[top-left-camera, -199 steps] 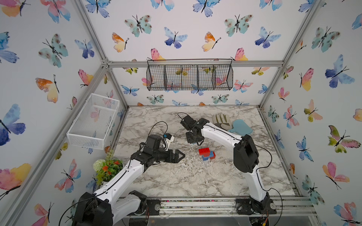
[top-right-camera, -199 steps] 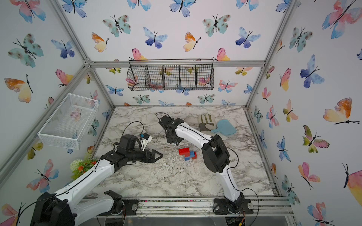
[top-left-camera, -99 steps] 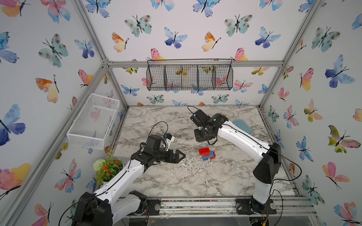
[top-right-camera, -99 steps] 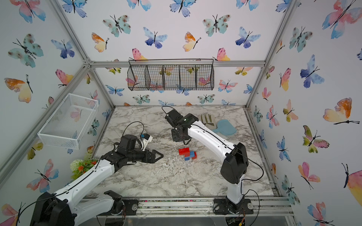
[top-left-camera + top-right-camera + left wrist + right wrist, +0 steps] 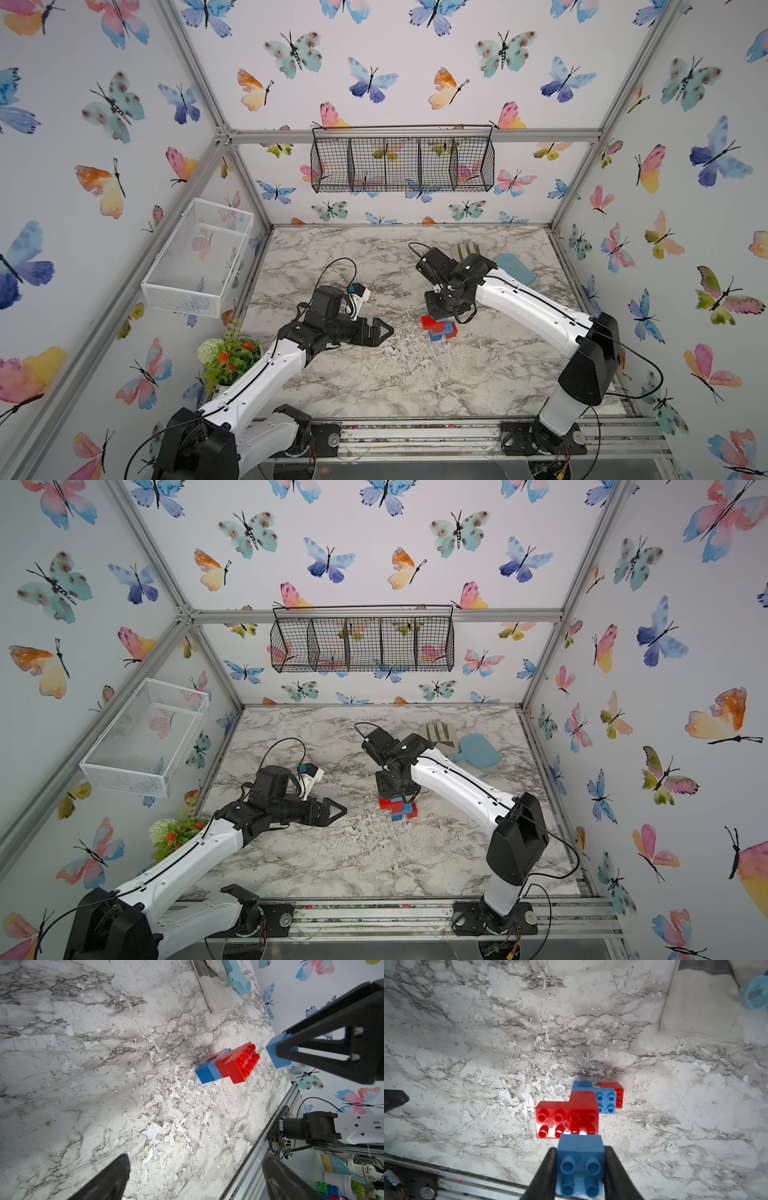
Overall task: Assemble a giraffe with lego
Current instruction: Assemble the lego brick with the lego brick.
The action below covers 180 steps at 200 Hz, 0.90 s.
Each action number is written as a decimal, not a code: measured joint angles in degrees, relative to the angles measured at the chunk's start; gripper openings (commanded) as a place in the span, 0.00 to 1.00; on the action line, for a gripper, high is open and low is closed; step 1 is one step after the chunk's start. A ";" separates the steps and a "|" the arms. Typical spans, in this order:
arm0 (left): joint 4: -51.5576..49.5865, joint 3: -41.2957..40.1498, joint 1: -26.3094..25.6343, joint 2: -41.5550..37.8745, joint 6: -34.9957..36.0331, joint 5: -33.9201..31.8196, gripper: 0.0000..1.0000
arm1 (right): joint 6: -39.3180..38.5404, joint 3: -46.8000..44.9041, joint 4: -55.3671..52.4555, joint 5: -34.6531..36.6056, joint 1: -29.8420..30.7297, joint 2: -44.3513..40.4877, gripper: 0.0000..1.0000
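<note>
Both top views look steeply down from high up in front of the brick stack (image 5: 438, 330), facing the wire basket (image 5: 403, 166) and covering the whole tabletop (image 5: 374, 382). The left wrist view sees that stack slantwise from some way off. The right wrist view hangs close above it, behind the right tool (image 5: 580, 1150) and its blue brick (image 5: 580, 1167).

No readable text, labels, brands or numbers visible in any view.

Right jaws hang over the giraffe (image 5: 439, 328) (red and blue bricks).
</note>
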 measured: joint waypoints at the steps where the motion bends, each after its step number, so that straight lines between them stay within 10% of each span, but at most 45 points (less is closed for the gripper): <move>1: 0.00 0.00 0.00 0.00 0.00 0.00 0.98 | 0.00 -0.11 0.02 -0.02 0.00 0.00 0.30; 180: 0.00 0.00 0.00 0.00 0.00 0.00 0.98 | 0.37 -2.29 3.48 0.57 0.00 1.88 0.29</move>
